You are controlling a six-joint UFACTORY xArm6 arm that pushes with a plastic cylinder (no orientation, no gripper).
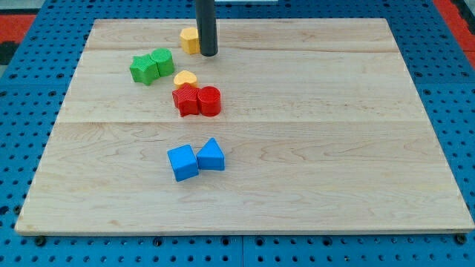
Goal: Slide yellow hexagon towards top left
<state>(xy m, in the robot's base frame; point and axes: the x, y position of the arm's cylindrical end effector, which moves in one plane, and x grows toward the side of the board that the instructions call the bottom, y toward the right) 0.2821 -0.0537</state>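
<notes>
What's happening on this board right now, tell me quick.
My tip sits against the right side of the yellow hexagon near the view's top, placed to push it leftward. The hexagon is still short of the top left corner. Below it sit two green blocks, a yellow heart, two red blocks and two blue blocks.

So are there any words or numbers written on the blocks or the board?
None: no word, number or sign can be read anywhere.
The yellow hexagon, right beside my tip on its left, is plain.
The green blocks, yellow heart, red blocks and blue blocks are plain too.
The board shows only wood grain.
</notes>
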